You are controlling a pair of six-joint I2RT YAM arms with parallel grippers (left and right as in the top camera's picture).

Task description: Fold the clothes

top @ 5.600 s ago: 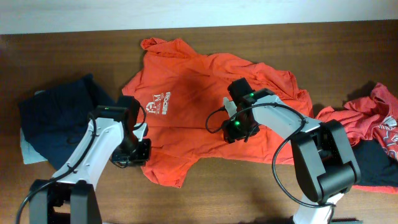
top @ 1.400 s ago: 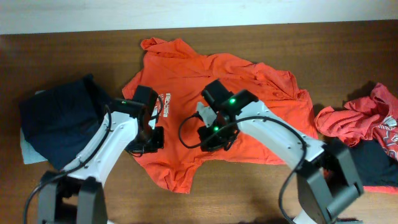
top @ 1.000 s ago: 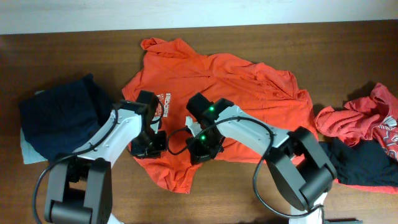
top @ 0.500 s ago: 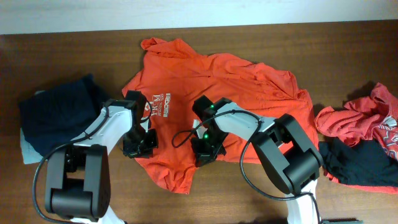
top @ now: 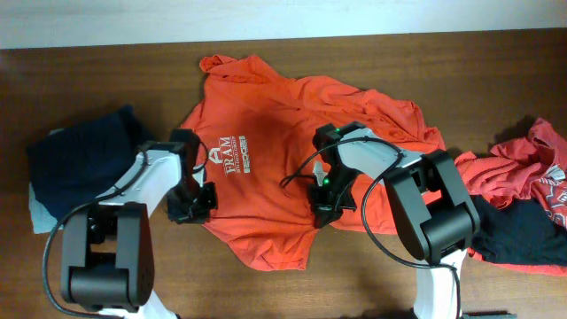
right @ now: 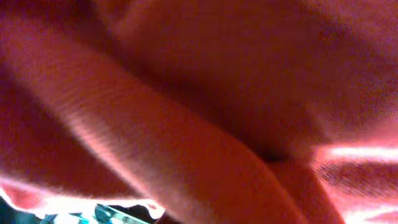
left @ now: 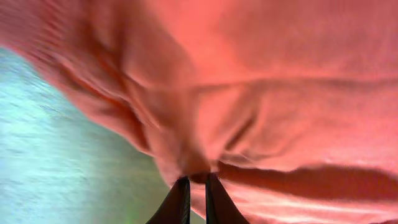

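Observation:
The clothes in hand are one orange-red T-shirt (top: pixel 292 115) with white lettering (top: pixel 233 156), lying face up mid-table. My left gripper (top: pixel 190 208) sits at the shirt's lower left edge. In the left wrist view its dark fingers (left: pixel 180 200) stand almost together, pinching a bunched fold of orange fabric (left: pixel 196 163). My right gripper (top: pixel 326 211) rests on the shirt's lower right part. Orange cloth (right: pixel 186 112) fills the right wrist view and hides the fingers; the gripper is shut in the fabric.
A dark navy piece (top: pixel 80 164) lies at the left on a pale grey-green piece (top: pixel 35 213). At the right edge a crumpled red shirt (top: pixel 523 164) lies over a dark garment (top: pixel 518 235). The brown wooden table (top: pixel 496 80) ends at a white strip behind.
My right gripper has slid to the right with the fabric, and the left a little to the left. The shirt's lower half is drawn wider and the lettering has opened out.

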